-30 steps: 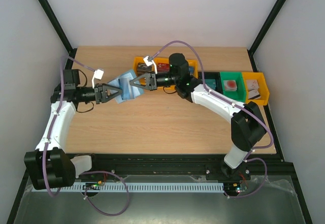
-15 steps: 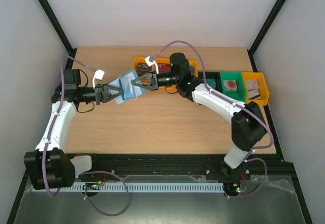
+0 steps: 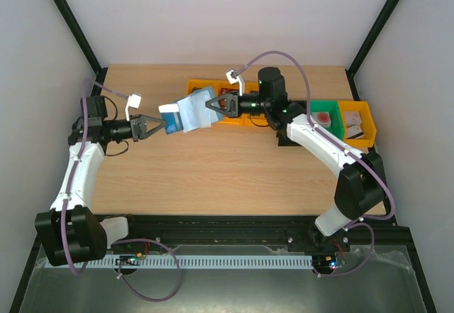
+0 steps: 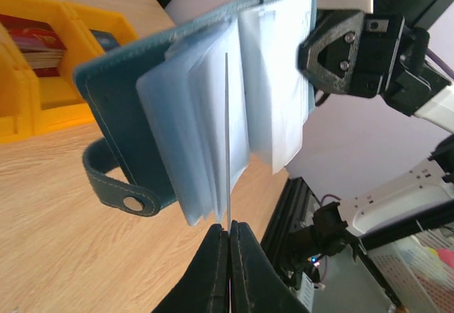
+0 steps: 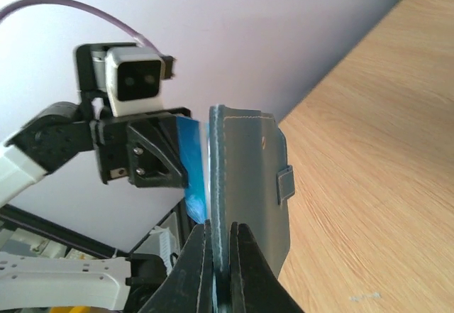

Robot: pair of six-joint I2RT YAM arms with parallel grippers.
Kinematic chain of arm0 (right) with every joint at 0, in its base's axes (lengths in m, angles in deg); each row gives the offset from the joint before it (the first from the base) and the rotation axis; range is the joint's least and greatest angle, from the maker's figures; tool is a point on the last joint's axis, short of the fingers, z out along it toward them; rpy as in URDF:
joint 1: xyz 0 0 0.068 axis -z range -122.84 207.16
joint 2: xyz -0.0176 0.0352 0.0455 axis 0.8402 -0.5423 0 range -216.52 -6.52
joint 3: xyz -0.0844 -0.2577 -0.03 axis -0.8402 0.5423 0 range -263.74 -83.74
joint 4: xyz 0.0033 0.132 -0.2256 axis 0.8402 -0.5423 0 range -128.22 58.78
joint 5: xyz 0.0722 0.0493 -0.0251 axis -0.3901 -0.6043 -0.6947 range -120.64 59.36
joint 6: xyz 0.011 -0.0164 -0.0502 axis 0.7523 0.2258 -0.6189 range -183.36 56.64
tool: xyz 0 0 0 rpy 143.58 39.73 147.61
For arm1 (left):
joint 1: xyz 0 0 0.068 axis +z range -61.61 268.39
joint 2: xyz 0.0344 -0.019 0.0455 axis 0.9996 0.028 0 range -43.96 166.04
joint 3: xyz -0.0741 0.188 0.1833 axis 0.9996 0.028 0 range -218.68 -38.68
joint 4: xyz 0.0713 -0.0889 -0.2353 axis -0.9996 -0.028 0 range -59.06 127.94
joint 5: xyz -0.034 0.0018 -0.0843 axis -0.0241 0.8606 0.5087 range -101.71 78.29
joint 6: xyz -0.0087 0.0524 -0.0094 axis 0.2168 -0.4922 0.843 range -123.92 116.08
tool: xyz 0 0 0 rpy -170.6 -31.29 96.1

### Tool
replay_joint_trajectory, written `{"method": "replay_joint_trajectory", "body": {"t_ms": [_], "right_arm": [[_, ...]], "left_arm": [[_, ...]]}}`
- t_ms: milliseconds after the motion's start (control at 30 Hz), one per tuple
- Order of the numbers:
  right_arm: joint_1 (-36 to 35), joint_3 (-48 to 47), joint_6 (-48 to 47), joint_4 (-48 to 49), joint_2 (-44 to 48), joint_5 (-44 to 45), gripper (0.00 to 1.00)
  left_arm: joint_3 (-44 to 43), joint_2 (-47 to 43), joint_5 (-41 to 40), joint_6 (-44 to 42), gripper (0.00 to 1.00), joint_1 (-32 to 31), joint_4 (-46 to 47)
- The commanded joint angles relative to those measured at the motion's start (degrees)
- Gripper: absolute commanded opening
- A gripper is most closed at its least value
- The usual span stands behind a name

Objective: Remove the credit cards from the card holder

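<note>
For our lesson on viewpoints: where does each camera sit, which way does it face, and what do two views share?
Top external: above and behind the arms, looking down on the table; both arms, left gripper and right gripper show.
Left wrist: on the left arm, facing the card holder; its own shut fingers show.
Right wrist: on the right arm, facing the card holder's cover; own fingers show.
Shared: each wrist view shows the opposite gripper.

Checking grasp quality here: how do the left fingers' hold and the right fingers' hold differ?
The left fingers pinch one thin credit card, seen edge-on among the clear sleeves; the right fingers clamp the teal card holder by its cover. The left fingers reach in from the left, the right fingers from the right. Both are shut, holding their item above the table.
</note>
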Motion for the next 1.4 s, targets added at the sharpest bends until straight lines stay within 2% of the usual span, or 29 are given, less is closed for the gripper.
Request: {"method": "replay_joint_trajectory", "body": {"t_ms": [0,100,233,400,467,567,600,733,833,967,1033,1133,1233,1267,1300,1367], "right_arm": [[0.33,-0.42,-0.52,-7.19,0.43,6.56,0.02],[-1.13,2.38,4.77,-4.17,-0.70,8.10,0.02],[-7.43,4.20,9.99,2.56,-2.98,8.42,0.02],[-9.49,11.61,27.52,24.23,-7.77,9.14,0.02],[-9.54,13.98,30.60,25.86,-9.56,11.20,0.02],[-9.44,15.85,30.83,22.45,-12.01,13.68,0.03],[-9.15,16.29,30.52,20.87,-12.71,13.93,0.08],[-5.83,19.91,26.70,12.18,-11.29,18.01,0.42],[-3.39,20.10,18.73,1.50,-5.79,24.64,0.55],[-3.06,12.04,3.28,-16.48,0.15,34.66,0.62],[-3.01,8.07,-1.92,-20.76,2.26,37.02,0.65],[-2.21,3.71,-4.80,-22.84,5.16,36.88,0.67],[-1.01,-0.40,-5.21,-24.29,7.30,36.01,0.68],[-0.81,-1.72,-5.05,-24.49,7.92,35.75,0.68],[-0.70,-2.24,-4.93,-24.38,8.71,35.57,0.69],[-0.53,-2.62,-3.39,-23.08,10.41,34.95,0.69]], "left_arm": [[0.11,-0.90,-2.57,1.19,0.02,1.47,1.34],[-0.06,-0.87,-2.39,1.13,0.02,1.69,1.34],[0.01,-0.86,-2.66,1.24,0.02,2.04,1.34],[0.10,-1.05,-2.89,1.29,0.02,2.29,1.34],[0.17,-1.12,-2.83,1.29,0.02,2.36,1.34],[0.32,-1.08,-2.63,1.16,0.02,2.34,1.31],[0.35,-1.05,-2.59,1.12,0.02,2.33,1.25],[0.22,-1.06,-2.61,-0.21,0.02,2.20,0.19],[-0.44,-0.91,-2.33,-2.37,0.02,1.64,-1.77],[-2.01,-0.46,-3.56,-5.58,0.02,-0.26,-4.51],[-4.27,0.00,-7.68,-9.14,0.02,-2.24,-7.49],[-10.18,1.12,-20.52,-14.69,0.02,-7.19,-12.62],[-18.35,2.25,-37.64,-21.45,0.02,-13.49,-16.56],[-21.32,2.56,-45.66,-23.41,0.02,-16.31,-17.56],[-23.83,2.90,-49.45,-25.15,0.02,-17.93,-18.32],[-27.92,3.38,-63.84,-28.37,0.02,-23.45,-18.78]]}}
